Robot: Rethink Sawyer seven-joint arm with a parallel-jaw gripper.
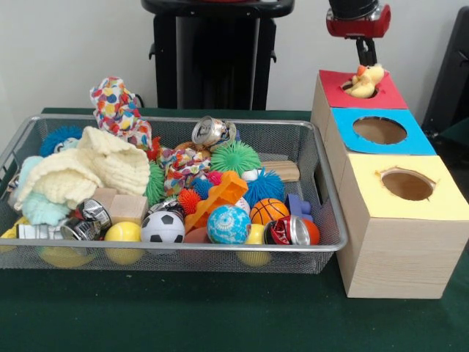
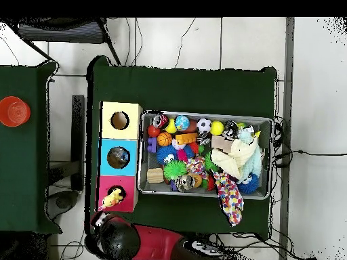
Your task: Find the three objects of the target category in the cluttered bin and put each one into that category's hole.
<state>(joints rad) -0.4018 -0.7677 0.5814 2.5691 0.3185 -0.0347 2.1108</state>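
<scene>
A yellow plush duck [image 1: 364,82] with an orange beak lies in the round hole of the red-topped box [image 1: 388,97], about half of it above the rim. My gripper [image 1: 365,53] hangs just behind the duck, its tip right at the duck's head; whether it holds the duck does not show. From overhead the duck [image 2: 112,198] lies on the red box [image 2: 124,186], with my arm [image 2: 120,238] just below it. The mesh bin [image 1: 326,172] beside the boxes is full of mixed toys.
A blue-topped box [image 1: 418,144] and a yellow-topped box [image 1: 440,199] stand in line with the red one, each with a hole. The bin holds a soccer ball [image 1: 162,227], a basketball [image 1: 268,210], spiky balls, cans, wooden blocks and a cream cloth [image 1: 95,172]. A spotted cloth [image 1: 117,110] hangs over the far rim.
</scene>
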